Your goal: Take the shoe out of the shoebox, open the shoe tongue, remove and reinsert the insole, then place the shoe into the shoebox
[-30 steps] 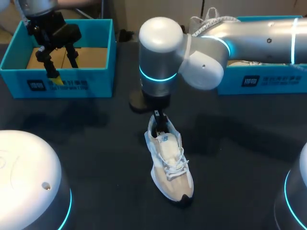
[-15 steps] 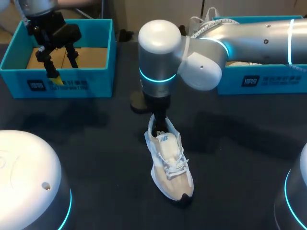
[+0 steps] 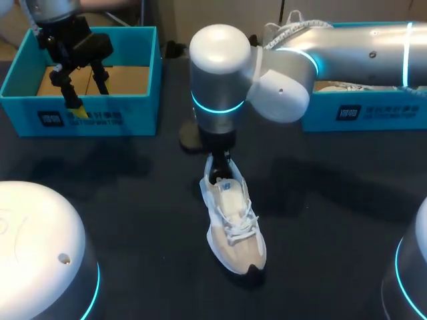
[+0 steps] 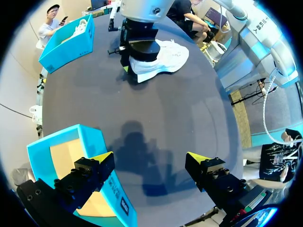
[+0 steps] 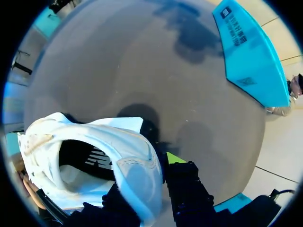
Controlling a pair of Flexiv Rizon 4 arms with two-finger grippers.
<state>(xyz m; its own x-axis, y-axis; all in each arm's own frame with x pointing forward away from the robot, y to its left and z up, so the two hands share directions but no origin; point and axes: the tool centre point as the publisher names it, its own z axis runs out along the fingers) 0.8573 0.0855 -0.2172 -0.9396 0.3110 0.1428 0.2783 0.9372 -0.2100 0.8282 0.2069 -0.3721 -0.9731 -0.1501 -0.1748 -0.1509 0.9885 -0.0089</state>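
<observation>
Now my right claw (image 3: 219, 163) pinches heel rim of shoe (image 3: 235, 230), one finger inside, one outside. Shoe has slid slightly with claw toward my left arm; I judge repositioning before tongue work. Left claw (image 4: 149, 163) wide open, empty, shoebox (image 3: 137, 110) edge beneath it.

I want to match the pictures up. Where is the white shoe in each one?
Head view: white shoe stands in the middle of the table, toe toward the camera.
Left wrist view: shoe is far ahead of the open left gripper, across the table.
Right wrist view: shoe is close up, its heel between the right gripper's fingers.
Shared landmark: the right gripper at the shoe's heel, in all three views.
</observation>
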